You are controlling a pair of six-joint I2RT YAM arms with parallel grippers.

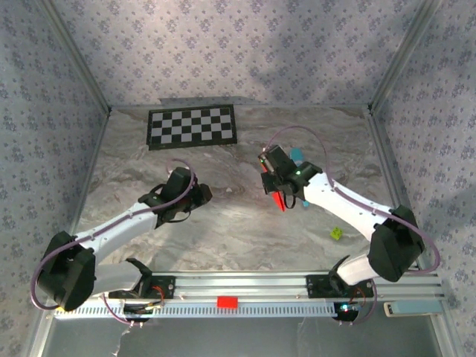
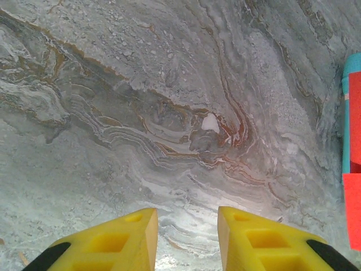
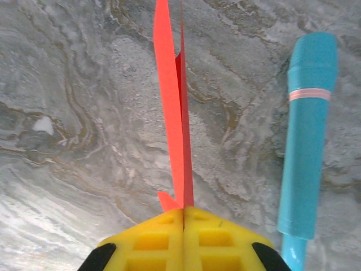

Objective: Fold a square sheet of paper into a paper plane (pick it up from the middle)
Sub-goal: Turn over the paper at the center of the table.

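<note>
The red paper is folded into a slim, pointed paper plane and seen edge-on. My right gripper is shut on its middle, and the paper sticks out past the yellow fingertips over the marble table. From above, the right gripper holds the paper just right of the table's centre. My left gripper hovers to the left of it, apart from the paper. Its yellow fingers stand open with only bare marble between them. The red paper shows at the right edge of the left wrist view.
A teal pen-like stick lies on the table right beside the held paper. A checkerboard lies at the back, a small green object at the right, and a small red block sits on the front rail.
</note>
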